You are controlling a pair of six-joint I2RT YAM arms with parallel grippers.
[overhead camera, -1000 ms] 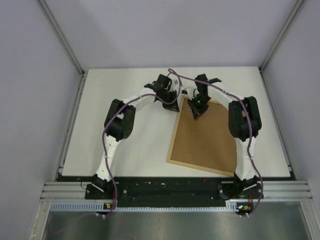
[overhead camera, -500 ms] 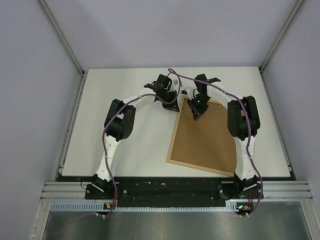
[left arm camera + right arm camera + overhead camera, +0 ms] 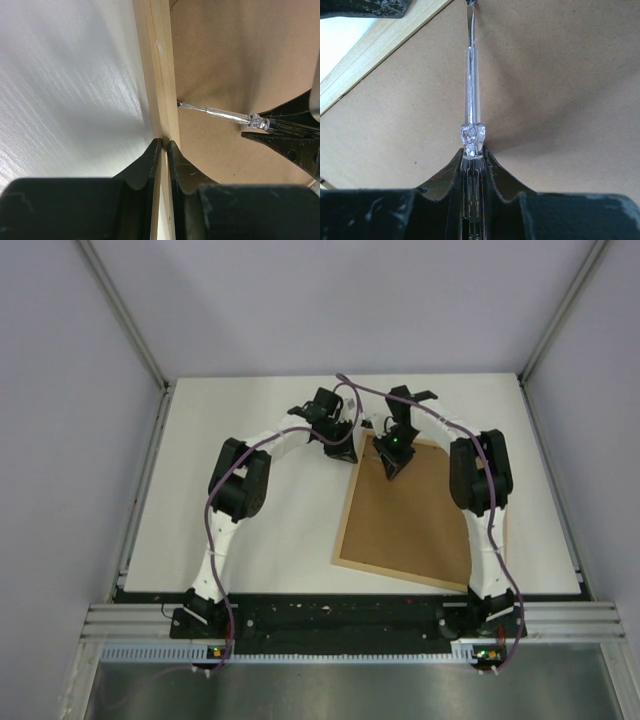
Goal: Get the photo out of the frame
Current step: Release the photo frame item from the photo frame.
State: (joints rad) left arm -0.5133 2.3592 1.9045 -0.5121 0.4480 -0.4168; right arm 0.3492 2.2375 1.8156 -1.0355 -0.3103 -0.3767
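The frame (image 3: 410,525) lies face down right of centre, its brown fibreboard back up. The photo is hidden. My left gripper (image 3: 340,452) is at the frame's far left corner, shut, both fingertips together on top of the light-wood rail (image 3: 155,75). My right gripper (image 3: 392,468) is above the far part of the back, shut on a clear-handled screwdriver (image 3: 471,85). The screwdriver's metal tip (image 3: 181,104) touches the seam between the rail and the brown back (image 3: 560,90). The left gripper's finger (image 3: 365,7) shows at the top of the right wrist view.
The white tabletop (image 3: 261,540) is ringed by grey walls and metal rails. The right arm's elbow (image 3: 480,475) hangs over the frame's right side. The frame's near edge lies close to the table's front rail (image 3: 350,595).
The right arm's elbow has shifted slightly left and the right gripper has edged a little toward the frame's far edge. The left gripper has not moved, but the frame has shifted slightly left and toward the far side.
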